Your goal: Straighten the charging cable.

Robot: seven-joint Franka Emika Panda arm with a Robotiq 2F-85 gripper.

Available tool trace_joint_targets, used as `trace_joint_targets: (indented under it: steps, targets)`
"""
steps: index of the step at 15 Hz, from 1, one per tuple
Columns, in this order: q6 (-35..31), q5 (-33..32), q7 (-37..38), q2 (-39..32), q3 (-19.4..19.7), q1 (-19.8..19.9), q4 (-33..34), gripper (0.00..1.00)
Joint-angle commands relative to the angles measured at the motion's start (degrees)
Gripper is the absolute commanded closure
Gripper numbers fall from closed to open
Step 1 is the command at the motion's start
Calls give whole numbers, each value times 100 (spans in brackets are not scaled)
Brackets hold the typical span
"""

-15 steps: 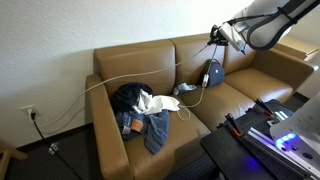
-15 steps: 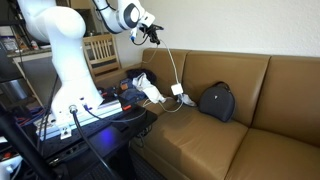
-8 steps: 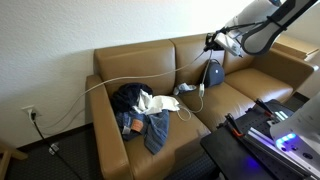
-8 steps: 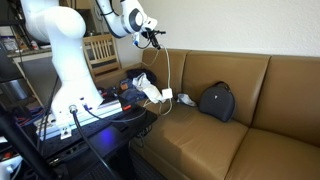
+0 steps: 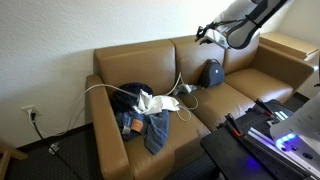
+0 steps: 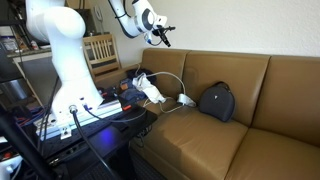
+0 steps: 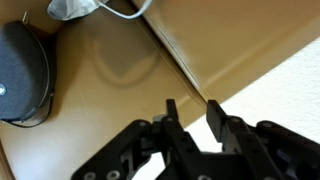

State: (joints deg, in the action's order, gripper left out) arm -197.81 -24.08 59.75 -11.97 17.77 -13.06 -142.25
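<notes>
The white charging cable [image 5: 105, 84] runs over the sofa's arm and across the clothes pile, then ends in a loose loop on the seat [image 6: 168, 76]. Its white adapter block [image 6: 186, 100] lies beside the black bag. My gripper [image 5: 204, 33] hangs above the sofa back [image 6: 160, 35], well above the cable. It is open and holds nothing. In the wrist view the fingers [image 7: 171, 116] stand apart over the sofa's top edge. A short piece of the cable [image 7: 125, 13] shows at the top edge of that view.
A black round bag [image 5: 212, 73] leans against the backrest in both exterior views [image 6: 215, 100]. A pile of jeans and white cloth [image 5: 140, 110] covers one seat. A thin black cord hangs from the wall socket [image 5: 30, 112]. A wooden chair [image 6: 100, 50] stands beyond the sofa's end.
The gripper held the cable up by the sofa back. It has since opened and moved sideways, and the cable has dropped into a loop on the seat.
</notes>
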Motion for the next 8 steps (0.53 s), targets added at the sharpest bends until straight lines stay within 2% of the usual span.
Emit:
trace_joint_targets:
  steps: [1,5,7,8]
  targets:
    - [-46,-669,963,200,-790,710,-591,32]
    - [-1,-2542,3090,408,-2609,2313,-1115,4]
    - [-3,-3508,4132,179,-3521,3053,-986,0]
    - [-12,-4064,4655,-34,-3984,3549,-931,0]
